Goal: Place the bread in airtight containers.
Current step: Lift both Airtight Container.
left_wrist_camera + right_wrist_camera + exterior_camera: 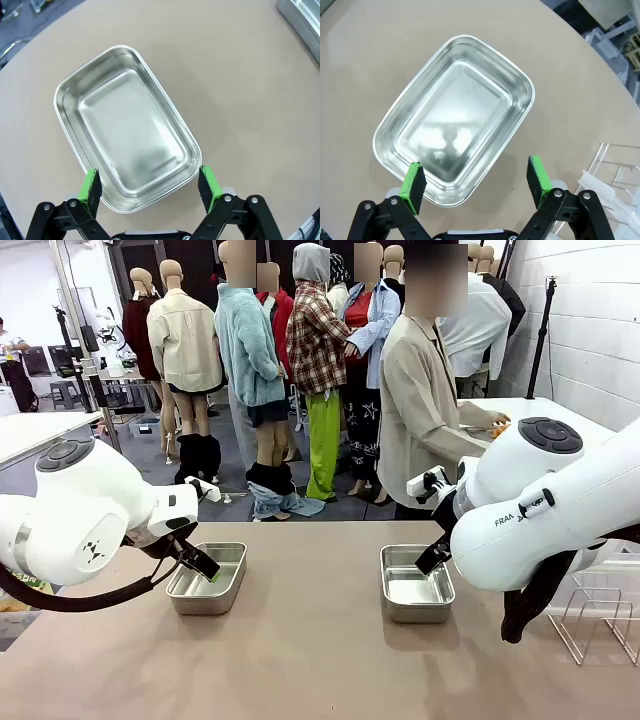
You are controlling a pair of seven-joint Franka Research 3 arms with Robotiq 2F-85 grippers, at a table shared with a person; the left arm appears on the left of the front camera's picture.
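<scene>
Two steel pans sit well apart on worktop [310, 670], both open-topped, shiny insides showing. Left pan [125, 125] lies below left end effector [150, 184]: green pads spread wide, either side of pan's near short end, pinching nothing. Right pan [455, 115] lies below right end effector [476, 179]: pads likewise spread, gripping nothing. Clear wire rack [600, 610] stands at worktop's right edge. Person [420, 410] stands at far side.

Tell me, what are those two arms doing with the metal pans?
Left gripper open, over left pan. Right gripper open, over right pan. Pans empty, unlidded. Nothing blocking either.
</scene>
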